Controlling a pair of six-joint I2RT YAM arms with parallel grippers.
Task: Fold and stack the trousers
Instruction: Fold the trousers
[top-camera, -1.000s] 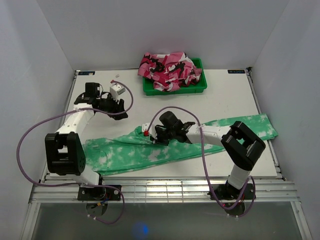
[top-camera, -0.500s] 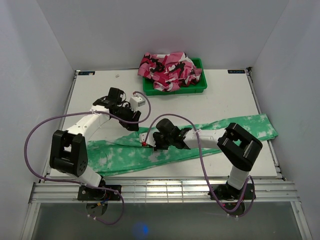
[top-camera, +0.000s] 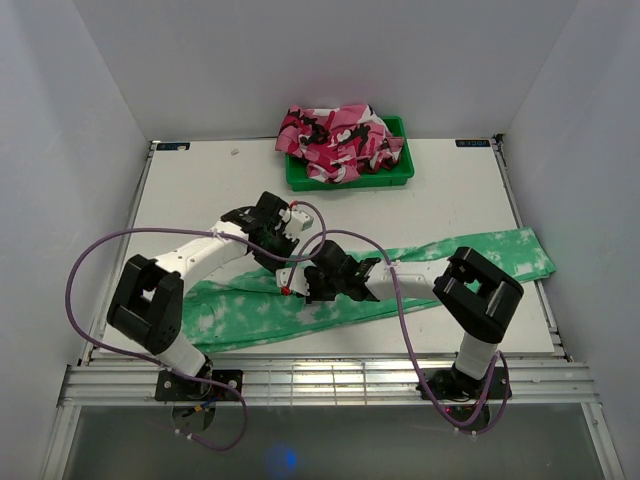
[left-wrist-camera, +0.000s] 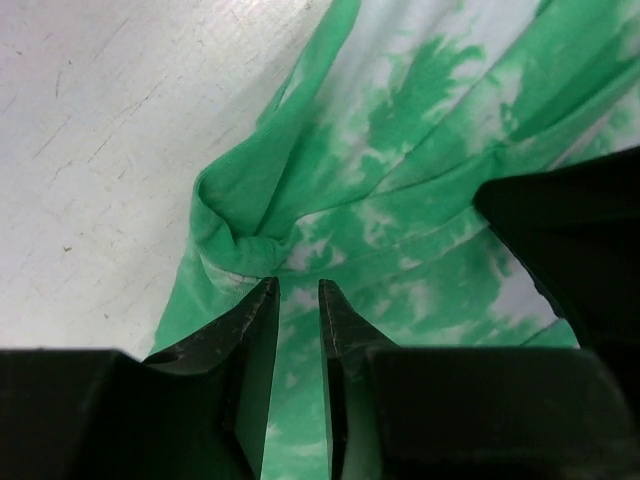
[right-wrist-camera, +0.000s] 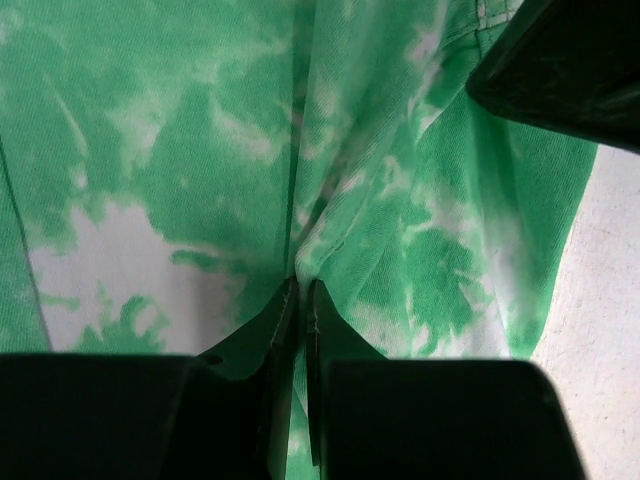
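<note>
Trousers (top-camera: 240, 310) of soft bright-green cloth with cloudy white tie-dye blotches lie stretched across the near half of the white desk (top-camera: 450, 195). They run from the left near corner, where the cloth spreads widest, up and rightwards to a narrow leg end near the right edge.

The left arm reaches in from the left and bends down over the far edge of the cloth, left of the middle of the desk. In the left wrist view the left gripper (left-wrist-camera: 297, 288) has its two black fingers a narrow gap apart. Their tips sit at a small puckered ridge on the cloth's edge, with bare desk just beyond. Whether they already pinch that ridge I cannot tell.

Just beside it, to the right and nearer, the right gripper (right-wrist-camera: 299, 285) comes in low from the right arm, which lies across the trousers. Its fingers are pressed together on a gathered fold of the trousers, and creases run into their tips. The two grippers are near enough that each wrist view shows a black part of the other at its right edge.

At the far edge of the desk, right of the grippers, stands a green plastic tray (top-camera: 400, 178). It holds a crumpled pink, white and black patterned garment (top-camera: 340, 140).
</note>
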